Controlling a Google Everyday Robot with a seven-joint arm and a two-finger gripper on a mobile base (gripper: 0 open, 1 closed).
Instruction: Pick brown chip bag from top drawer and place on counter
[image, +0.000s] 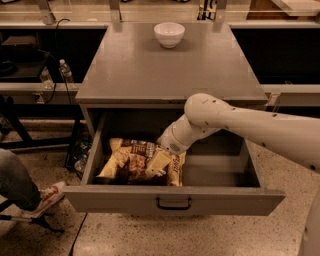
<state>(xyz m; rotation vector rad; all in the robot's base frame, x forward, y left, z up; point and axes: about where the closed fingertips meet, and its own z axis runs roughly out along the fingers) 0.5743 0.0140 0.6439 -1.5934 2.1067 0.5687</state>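
The brown chip bag (131, 162) lies flat in the left half of the open top drawer (220, 199), which is pulled out from the grey cabinet. Its black handle (173, 203) sits at the centre of the front panel. My white arm reaches in from the right and bends down into the drawer. My gripper (158, 161) is down on the right part of the bag, just left of its tan edge. The counter (170, 70) is the grey cabinet top behind and above the drawer.
A white bowl (169, 34) stands at the back middle of the counter. A person's leg and shoe (46, 194) are on the speckled floor at the left, close to the drawer's left corner. A water bottle (65, 71) stands on a shelf at left.
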